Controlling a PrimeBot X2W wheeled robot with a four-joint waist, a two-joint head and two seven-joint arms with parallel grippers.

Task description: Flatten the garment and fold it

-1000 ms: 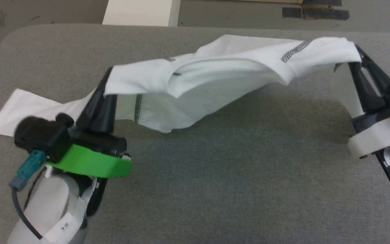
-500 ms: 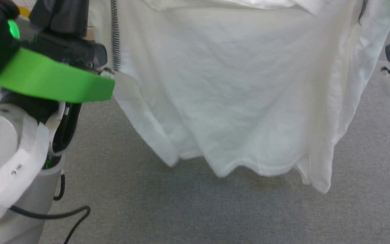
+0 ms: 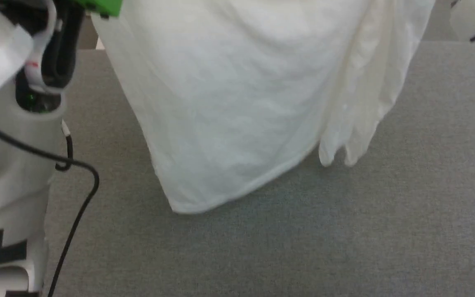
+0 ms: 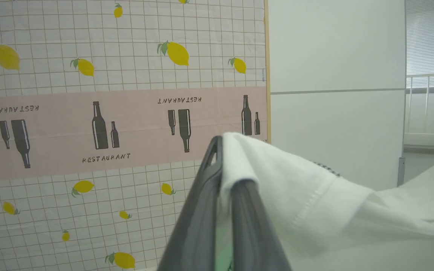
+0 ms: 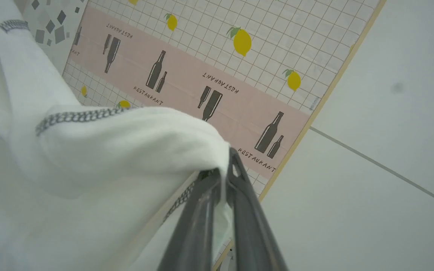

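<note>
Grey, felt-like table top (image 3: 344,231) spreads across the lower part of the head view, and the garment (image 3: 229,95) hangs in the air above it. It is a big white thin-fabric shirt held up by its top so that its own weight pulls the cloth straight. Its lower hem (image 3: 204,202) slants above the surface; whether it brushes the table I cannot tell. The left half hangs as one fairly smooth panel, while the side toward the robot's right is gathered into long vertical folds (image 3: 357,123), so in my judgement it is not yet flat enough to lay down and fold.

Behind the cloth, in the wrist views, stands a wall covering printed with lemons and bottles (image 4: 107,113). That suggests both wrists point up and outward, away from the table.

The pale left forearm (image 3: 10,165) rises at the left edge under a green housing (image 3: 101,6), and a black cable (image 3: 85,198) loops down beside it. A white housing of the right arm (image 3: 468,18) shows at the top right corner.

The left gripper (image 4: 226,169) is clenched on a fold of the shirt that drapes over one finger. The right gripper (image 5: 224,169) likewise pinches a bunched edge, near a grey-speckled seam (image 5: 77,116). The two holds are spread well apart, apparently to keep the top edge stretched.
</note>
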